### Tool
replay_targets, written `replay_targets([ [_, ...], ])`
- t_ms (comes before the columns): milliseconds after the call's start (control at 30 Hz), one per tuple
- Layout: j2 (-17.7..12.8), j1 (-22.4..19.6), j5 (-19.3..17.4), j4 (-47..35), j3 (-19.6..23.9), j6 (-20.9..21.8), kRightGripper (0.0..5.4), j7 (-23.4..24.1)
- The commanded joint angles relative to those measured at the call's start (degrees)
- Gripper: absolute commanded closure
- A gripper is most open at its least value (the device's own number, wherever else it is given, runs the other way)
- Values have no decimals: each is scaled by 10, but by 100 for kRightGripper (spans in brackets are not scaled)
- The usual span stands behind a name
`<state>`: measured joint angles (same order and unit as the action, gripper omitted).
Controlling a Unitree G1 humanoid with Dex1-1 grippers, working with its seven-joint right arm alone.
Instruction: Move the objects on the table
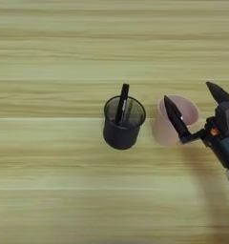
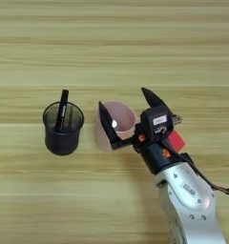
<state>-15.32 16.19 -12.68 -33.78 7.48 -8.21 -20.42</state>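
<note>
Already the black pen (image 2: pixel 62 110) stands inside the black mesh pen cup (image 2: pixel 63 129), leaning against its far rim with its top poking out above it; that part of tidying the table (image 1: pixel 64 200) looks finished, as far as I can judge. The pale pink plastic cup (image 2: pixel 121 116) stands upright just to the right of the pen cup, close but apart from it, roughly at the table's middle.

The right gripper (image 2: pixel 128 109) hangs over the pink cup with its two black fingers spread wide and holding nothing: one finger lies across the cup's near-left rim and mouth, the other reaches past the cup's right side. Whether either finger touches the cup, I cannot tell. A small red cube (image 2: pixel 176 141) shows just behind the gripper's body on the right, partly hidden by it, so whether it rests on the wood or against the arm is unclear. No white-tipped stick is visible.

My guess is that the pink cup is the thing in hand now, with the grasp not yet made, and the cube left to deal with.

The cup is translucent, pale rose, slightly tapered, with a plain round rim and an empty-looking interior showing one bright highlight.
</note>
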Motion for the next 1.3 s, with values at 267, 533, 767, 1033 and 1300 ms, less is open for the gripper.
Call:
replay_targets([
  [267, -9, -23, -18, -40, 26, 16, 5, 5],
  [533, -18, -23, -36, -56, 64, 7, 5, 6],
  [767, -32, -21, -54, -47, 116, 8, 5, 2],
  [1033, -49, -18, -64, -20, 165, 11, 5, -4],
  [1300, -56, -29, -43, 47, 180, 19, 5, -5],
])
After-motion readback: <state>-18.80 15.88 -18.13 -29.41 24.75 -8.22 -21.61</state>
